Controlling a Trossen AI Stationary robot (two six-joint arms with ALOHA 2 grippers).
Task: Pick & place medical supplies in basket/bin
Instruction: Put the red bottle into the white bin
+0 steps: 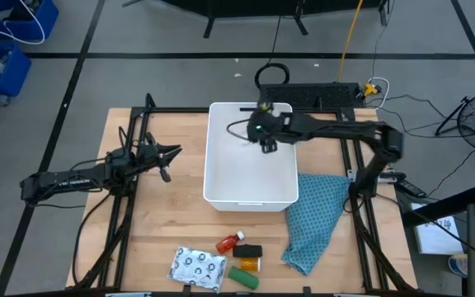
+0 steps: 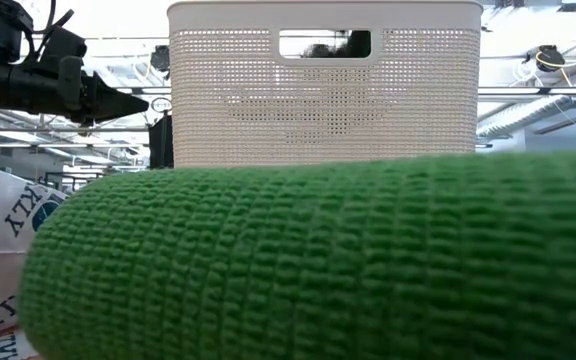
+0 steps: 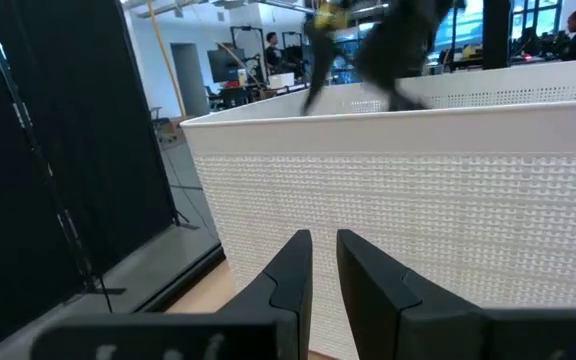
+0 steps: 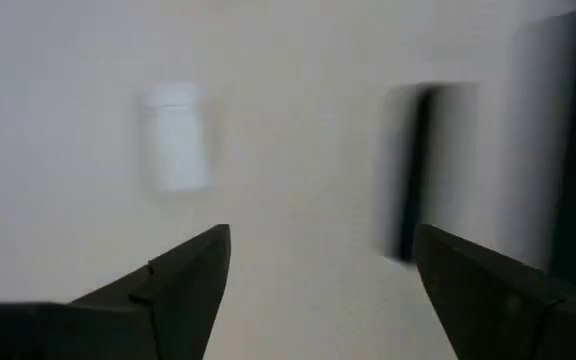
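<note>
The white bin [image 1: 250, 177] stands mid-table, its perforated wall [image 2: 323, 90] facing the low view. My right gripper [image 1: 268, 142] hangs open above the bin's far half, slanting down; beyond its fingers [image 4: 318, 250] shows a small white piece [image 4: 178, 150], blurred, inside the bin. My left gripper [image 1: 170, 161] waits level left of the bin, its fingers [image 3: 325, 250] almost together with nothing between them. At the near edge lie the silvery packet [image 1: 198, 268], red bottle [image 1: 230, 242], black block [image 1: 248, 251], orange vial [image 1: 246, 264] and green block [image 1: 244, 278].
A teal patterned cloth [image 1: 316, 219] lies crumpled right of the bin, reaching toward the near edge. The green block [image 2: 318, 260] fills the low view's foreground. Black frame rails [image 1: 130, 206] run along both table sides. Bare wood lies between bin and supplies.
</note>
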